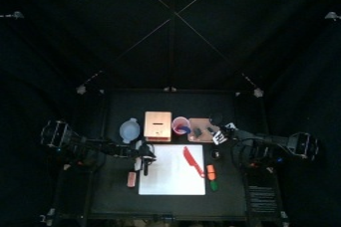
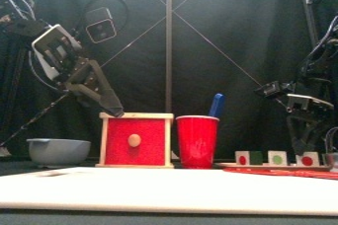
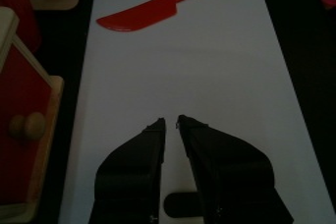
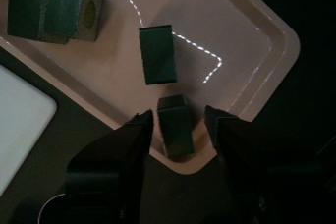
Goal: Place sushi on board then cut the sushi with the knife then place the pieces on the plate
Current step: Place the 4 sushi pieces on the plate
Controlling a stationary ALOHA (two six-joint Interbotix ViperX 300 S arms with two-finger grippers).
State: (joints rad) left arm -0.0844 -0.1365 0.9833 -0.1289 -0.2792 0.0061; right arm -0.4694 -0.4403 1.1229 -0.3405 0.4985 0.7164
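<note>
Presently we judge the last step to be in hand: setting the cut pieces on the plate. The right gripper (image 4: 176, 120) hangs over the pink tray (image 4: 250, 61), its jaws open on two sides of one sushi piece (image 4: 175, 138). That piece is on the tray floor. At least three other pieces (image 4: 157, 51) lie on the tray, apart from the one between the jaws.

Seen from above, the tray sits at about 1 o'clock from the white board (image 3: 197, 71). The left gripper (image 3: 175, 122) hovers over the board, jaws nearly together and holding nothing. The red knife (image 3: 151, 10) lies flat on the board, toward its 1 o'clock corner. We see no sushi on the part of the board that the left wrist view shows.

The next move, in our judgement, calls for the right jaws to stay open and the arm to rise straight. That way the piece is neither dragged nor tipped against its neighbours.
</note>
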